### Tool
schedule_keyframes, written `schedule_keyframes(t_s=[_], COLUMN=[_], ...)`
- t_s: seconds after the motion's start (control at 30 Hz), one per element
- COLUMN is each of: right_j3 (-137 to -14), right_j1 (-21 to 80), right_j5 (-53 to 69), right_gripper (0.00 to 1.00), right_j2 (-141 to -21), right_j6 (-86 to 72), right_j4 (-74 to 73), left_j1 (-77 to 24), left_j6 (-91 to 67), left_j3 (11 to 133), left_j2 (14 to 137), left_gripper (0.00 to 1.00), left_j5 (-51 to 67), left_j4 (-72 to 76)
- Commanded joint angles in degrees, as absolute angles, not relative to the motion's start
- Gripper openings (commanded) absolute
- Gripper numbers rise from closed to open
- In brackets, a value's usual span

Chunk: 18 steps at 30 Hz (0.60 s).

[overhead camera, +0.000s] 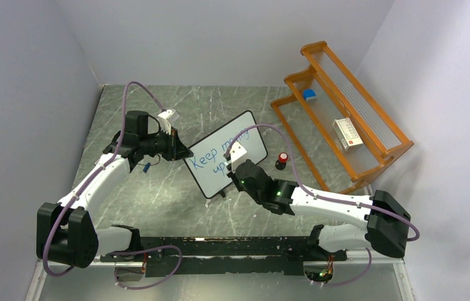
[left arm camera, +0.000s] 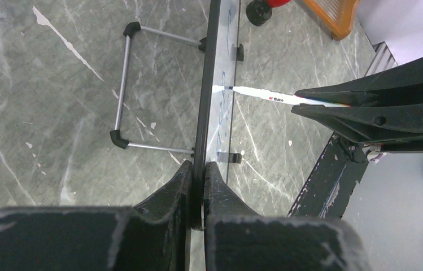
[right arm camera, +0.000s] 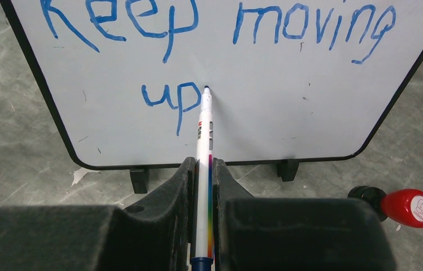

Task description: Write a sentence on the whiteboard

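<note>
Closest to right wrist lens: right gripper (right arm camera: pixel 202 165), jaws pinched narrow on white marker (right arm camera: pixel 203 132) with rainbow stripe down barrel. Red logo and small dark print on barrel, too small to read. Blue tip touching whiteboard (right arm camera: pixel 288 101), just right of "up".

Blue handwritten sentence (right arm camera: pixel 178 22) so far: "Keep moving" on top line, "up" on second line.

Board propped upright near mid-table, between both grippers, turned at an angle in top view. Small black feet (right arm camera: pixel 139 179) resting on grey marbled table (overhead camera: pixel 157 207); wire stand (left arm camera: pixel 120 90) folded out behind.

Left gripper (left arm camera: pixel 197 167) clamped on board's thin black frame at its left edge, jaws almost together with only frame between.

Near board's right foot: red-capped item (right arm camera: pixel 406 207) on black base, white emblem on cap, not legible.

Farther right, well apart from board: orange rack (overhead camera: pixel 345 113). Holds small blue item (overhead camera: pixel 309 95) and white box (overhead camera: pixel 347 133) with red mark; print unreadable.
</note>
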<state>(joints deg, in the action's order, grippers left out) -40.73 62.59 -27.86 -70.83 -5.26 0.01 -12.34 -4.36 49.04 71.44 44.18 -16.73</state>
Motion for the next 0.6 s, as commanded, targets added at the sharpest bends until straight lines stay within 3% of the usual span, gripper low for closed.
schedule_keyframes(t_s=[0.0, 0.57], right_j3=[-41.6, -39.0], right_j1=[62.0, 62.0], right_j5=[-28.1, -27.9], right_gripper=[0.00, 0.00], right_j2=[-71.7, -69.6], right_j6=[-5.2, -7.4], right_j4=[0.9, -3.1], left_j1=[-12.7, -12.7], left_j6=[-1.2, -1.1], left_j3=[48.1, 48.0], left_j2=[73.8, 73.8], left_gripper=[0.05, 0.05], left_j5=[35.9, 35.7], left_j4=[-21.2, -21.2])
